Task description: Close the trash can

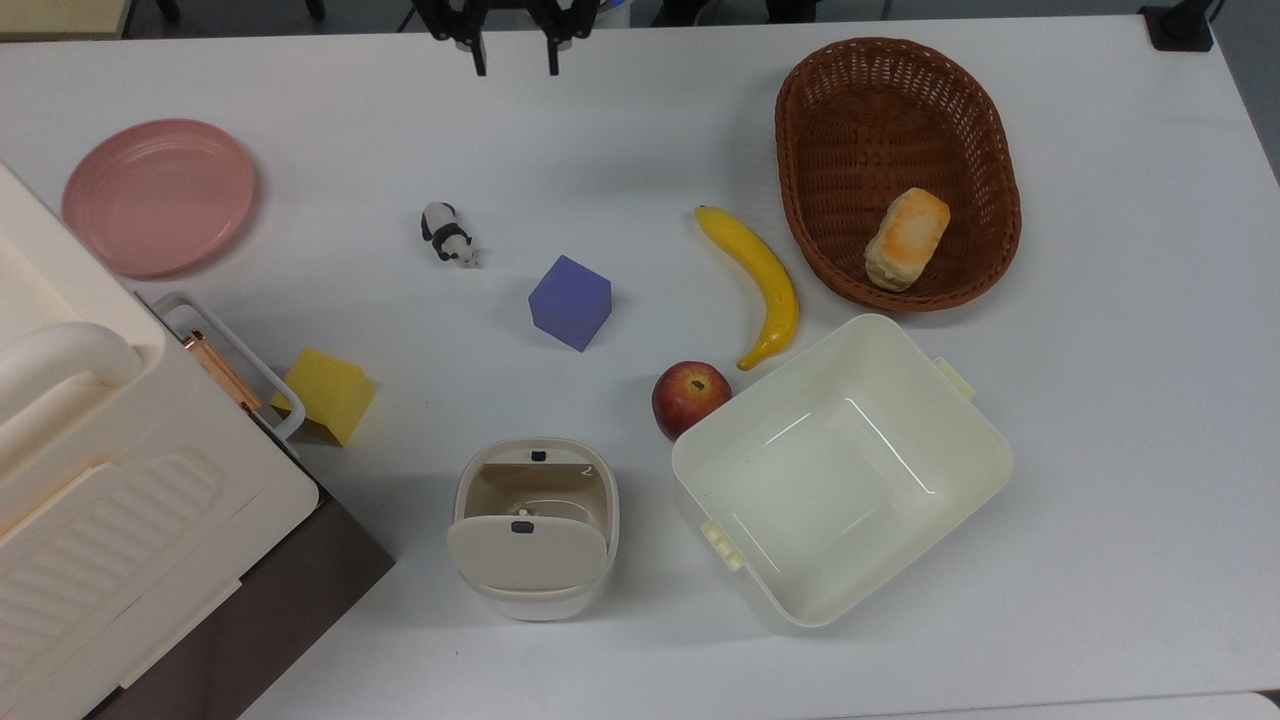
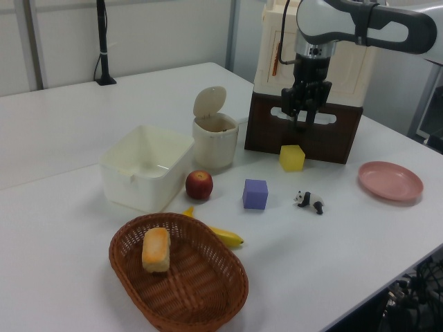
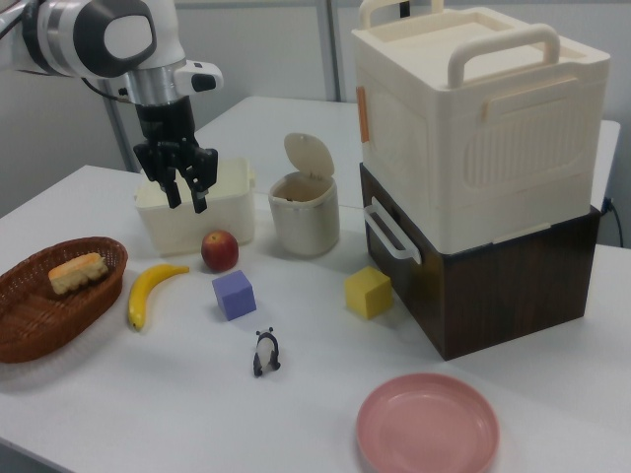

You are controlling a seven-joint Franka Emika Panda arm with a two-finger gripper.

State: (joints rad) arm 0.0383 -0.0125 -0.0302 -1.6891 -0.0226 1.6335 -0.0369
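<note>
The jaws (image 3: 184,196) hang a little over half open, holding nothing, high above the worktop (image 1: 1100,400). The trash can (image 1: 535,540) stands well apart from them, lid (image 3: 314,155) tipped up, between the lidless tub (image 1: 840,470) and the big cream appliance (image 3: 473,118).

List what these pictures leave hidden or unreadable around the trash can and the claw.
- Trash can floor, top view: the raised lid covers part of the opening.
- Trash can's hinge, left view: behind the upright lid.
- Claw, top view: its body is cut off by the top edge.
- Large tub, right view: the claw hides part of its wall.
- Black button: too small to read.
</note>
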